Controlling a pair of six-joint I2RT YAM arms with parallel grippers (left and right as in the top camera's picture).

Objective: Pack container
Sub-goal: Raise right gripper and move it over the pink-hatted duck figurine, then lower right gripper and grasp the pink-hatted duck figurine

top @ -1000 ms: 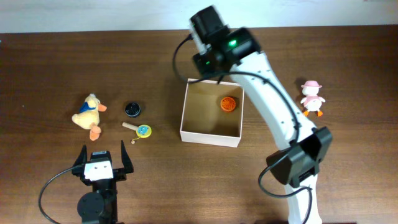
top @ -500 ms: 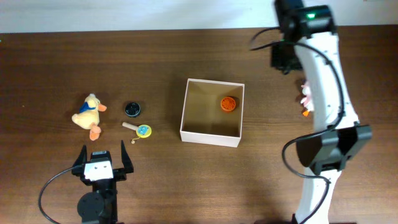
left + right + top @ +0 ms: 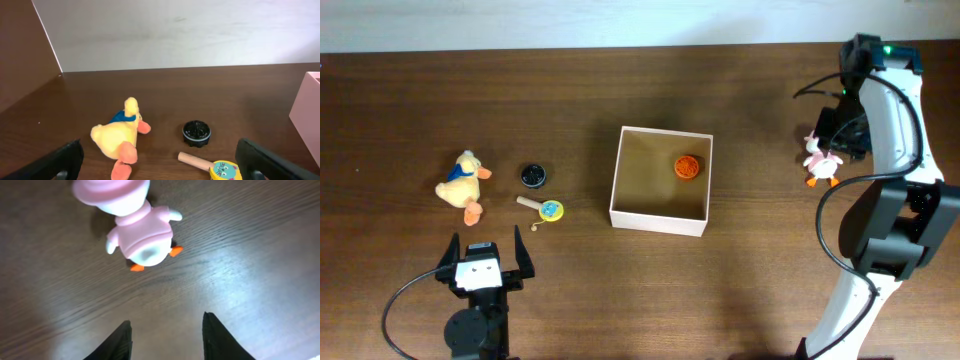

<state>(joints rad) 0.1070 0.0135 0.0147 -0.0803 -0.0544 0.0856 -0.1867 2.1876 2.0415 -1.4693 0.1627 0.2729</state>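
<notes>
From overhead: the container [image 3: 658,218] sits mid-surface [image 3: 740,300], top open, w/ one small orange round thing [image 3: 688,167] in its far-right corner. The pink duck toy [image 3: 819,160] lies well right of the container and just beside the right arm's wrist. That makes the right end effector [image 3: 838,132] by far the nearer one, though its jaws can't be read from up here. The left end effector [image 3: 486,250] is parked at the near-left edge, jaws spread wide w/ nothing in them. It is closer to the yellow plush duck [image 3: 462,182], black cap [image 3: 532,176] and little rattle [image 3: 542,208], all left of the container. Left wrist view: the same three toys lie ahead of the wide-open fingers, and the container's wall just peeks in at the right edge. Right wrist view: fingers partly apart, gap empty, only bare wood btwn them. The pink toy lies ahead of the tips, not touching, a bit left of the gap's centre line. Its hat end points away and its orange feet point toward the fingers, so its long axis runs approx. along the reach direction w/ a slight tilt. My read: this toy is the next pick. The end effector needs to go fwd and a touch left, close across the body's narrow width, then carry it left to the container.
</notes>
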